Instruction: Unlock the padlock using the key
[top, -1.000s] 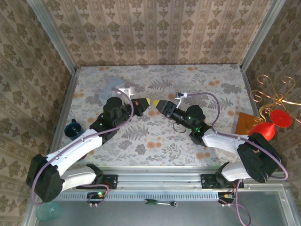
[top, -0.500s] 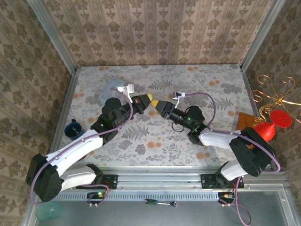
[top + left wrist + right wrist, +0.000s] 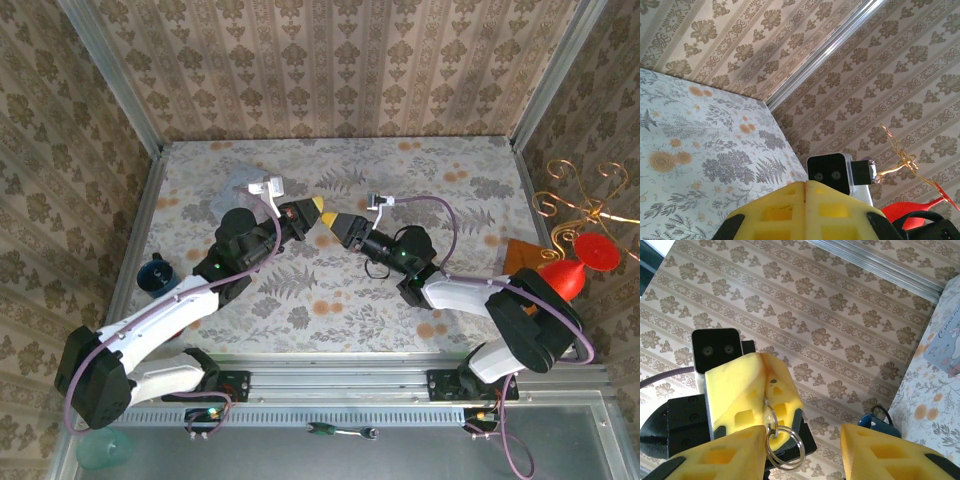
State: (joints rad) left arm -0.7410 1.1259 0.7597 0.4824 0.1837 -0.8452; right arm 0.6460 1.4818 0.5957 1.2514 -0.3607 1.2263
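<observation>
Mid handover at table centre: my two grippers meet tip to tip, raised off the table (image 3: 330, 290).

Left gripper (image 3: 317, 206): fingers pressed flat together, seam closed in its wrist view (image 3: 805, 200). From the right wrist view a ring (image 3: 784, 447) hangs out of that closed tip on a smaller link. I take it as the key's ring; the key blade itself is pinched out of sight, so I can't confirm it.

Right gripper (image 3: 327, 218): fingers (image 3: 717, 460) spread, one on each side of the ring, nothing pinched yet.

Padlock: can't pick it out in any view. Box (image 3: 240, 183) sits behind my left wrist, cup (image 3: 155, 272) at the left edge.

Step, as I read it: right takes the ring/key from left. Next needs the ring centred in the gap, right closing fully, and only then left letting go. Risk: ring swings and slips out.
</observation>
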